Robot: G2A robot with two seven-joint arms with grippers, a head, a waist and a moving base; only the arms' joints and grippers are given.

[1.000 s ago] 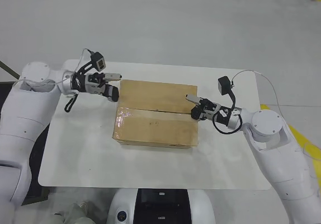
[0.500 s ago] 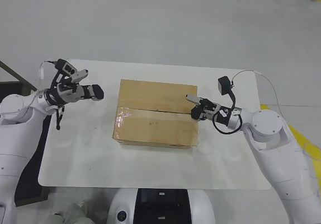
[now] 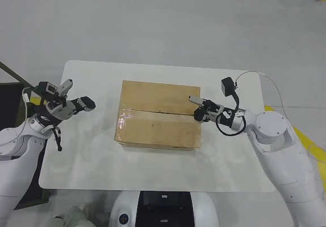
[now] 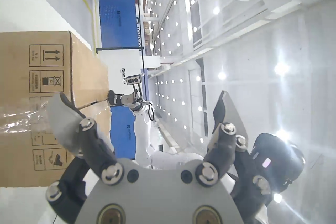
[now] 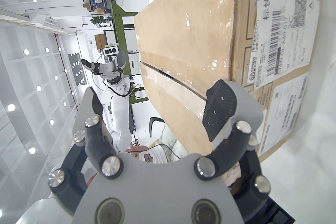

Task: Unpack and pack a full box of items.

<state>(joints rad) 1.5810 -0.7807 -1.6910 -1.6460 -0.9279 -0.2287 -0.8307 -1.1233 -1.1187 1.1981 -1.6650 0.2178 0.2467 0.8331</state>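
Right gripper (image 3: 196, 109), wide open, sits at the box (image 3: 157, 96) edge; pulling a taped flap could drag the box

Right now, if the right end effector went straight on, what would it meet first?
The cardboard box: the open right end effector faces its upper edge at the flap seam, apparently very close; depth is unclear.
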